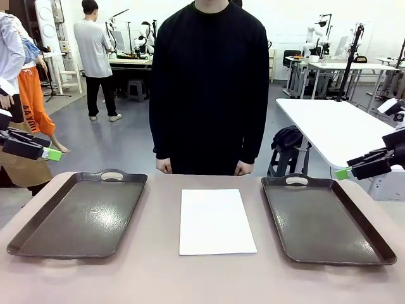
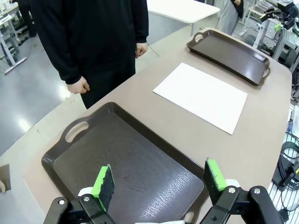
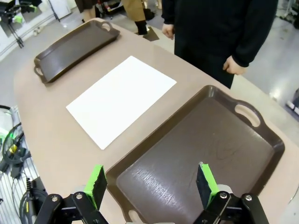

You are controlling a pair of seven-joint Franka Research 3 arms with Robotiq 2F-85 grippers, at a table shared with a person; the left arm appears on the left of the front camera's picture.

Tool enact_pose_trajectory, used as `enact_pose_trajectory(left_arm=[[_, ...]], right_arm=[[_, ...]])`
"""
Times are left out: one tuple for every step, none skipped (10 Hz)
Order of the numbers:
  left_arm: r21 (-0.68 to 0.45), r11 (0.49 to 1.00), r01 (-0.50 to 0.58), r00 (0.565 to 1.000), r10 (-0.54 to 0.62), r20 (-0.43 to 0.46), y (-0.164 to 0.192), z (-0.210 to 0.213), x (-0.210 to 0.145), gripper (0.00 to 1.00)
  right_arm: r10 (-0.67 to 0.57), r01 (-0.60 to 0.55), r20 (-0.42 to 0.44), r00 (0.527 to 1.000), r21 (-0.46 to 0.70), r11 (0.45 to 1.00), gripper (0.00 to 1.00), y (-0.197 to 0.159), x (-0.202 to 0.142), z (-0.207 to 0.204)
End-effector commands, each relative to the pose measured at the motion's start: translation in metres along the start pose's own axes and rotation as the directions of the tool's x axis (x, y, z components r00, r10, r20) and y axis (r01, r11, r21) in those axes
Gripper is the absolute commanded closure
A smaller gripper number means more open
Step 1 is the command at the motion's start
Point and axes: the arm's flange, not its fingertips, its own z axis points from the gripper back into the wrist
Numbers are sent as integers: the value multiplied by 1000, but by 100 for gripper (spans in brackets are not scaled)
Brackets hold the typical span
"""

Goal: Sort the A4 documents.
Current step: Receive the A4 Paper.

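A table (image 1: 158, 278) is occupied by a left tray (image 1: 76, 218) and a right tray (image 1: 323, 221). White paper (image 1: 216, 221) is laid flat between them, touching neither. The left gripper (image 2: 159, 176) and right gripper (image 3: 152, 179) are held wide open above the trays.

Dark brown rectangular plastic left tray (image 1: 76, 218) and matching right tray (image 1: 326, 221) on a beige round-cornered table (image 1: 202, 282)
Both trays lie flat and empty, well apart, cut-out handles toward the far edge, where a person in a black sweater (image 1: 209, 82) stands; a white table (image 1: 335, 126) sits behind.
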Motion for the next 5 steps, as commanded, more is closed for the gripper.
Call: enact_pose_trajectory(left_arm=[[-7, 1000, 28, 1000, -28, 11, -33, -5, -36, 0], [-8, 1000, 30, 999, -30, 11, -29, -3, -39, 0], [-3, 1000, 30, 1000, -30, 6, -29, -4, -39, 0], [-3, 999, 33, 999, -33, -3, -28, -6, -37, 0], [-3, 999, 34, 999, -34, -5, -28, -6, -37, 0]], right_arm=[[31, -31, -26, 999, 19, 999, 0, 10, -19, -10], [28, -27, -31, 999, 33, 999, 0, 10, -21, -14], [34, -33, -34, 999, 35, 999, 0, 10, -22, -15], [55, -53, -47, 997, 32, 998, 0, 9, -22, -13], [60, -58, -57, 997, 27, 998, 0, 7, -23, -13]])
